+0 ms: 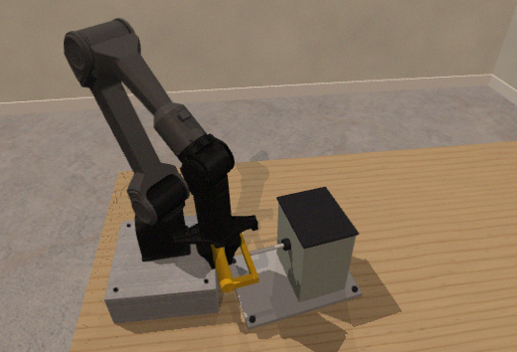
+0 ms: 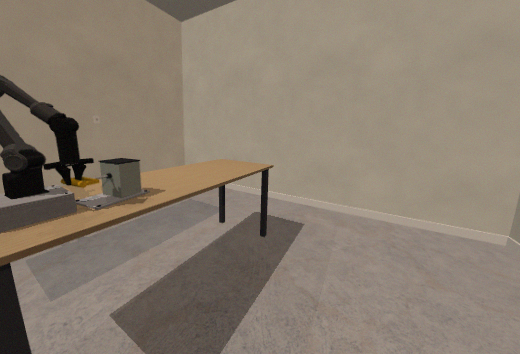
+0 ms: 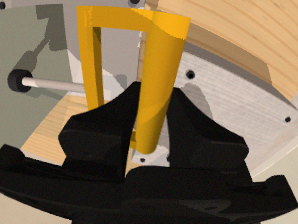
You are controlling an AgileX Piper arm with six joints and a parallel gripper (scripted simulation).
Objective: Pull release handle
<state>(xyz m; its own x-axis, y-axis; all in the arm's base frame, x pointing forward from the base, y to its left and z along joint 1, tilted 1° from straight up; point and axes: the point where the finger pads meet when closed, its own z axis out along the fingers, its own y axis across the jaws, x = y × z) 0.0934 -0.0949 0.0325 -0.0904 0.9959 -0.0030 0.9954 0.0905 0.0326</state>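
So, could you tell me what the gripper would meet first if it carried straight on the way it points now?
The gripper points downward, shut on the yellow handle's grip. Straight on, it would likely meet the grey mounting plate just below, near its edge beside the arm's base block; depth there is unclear.

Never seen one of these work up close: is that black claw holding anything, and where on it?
Yes: the gripper is shut on the yellow release handle, clamping its round grip bar.
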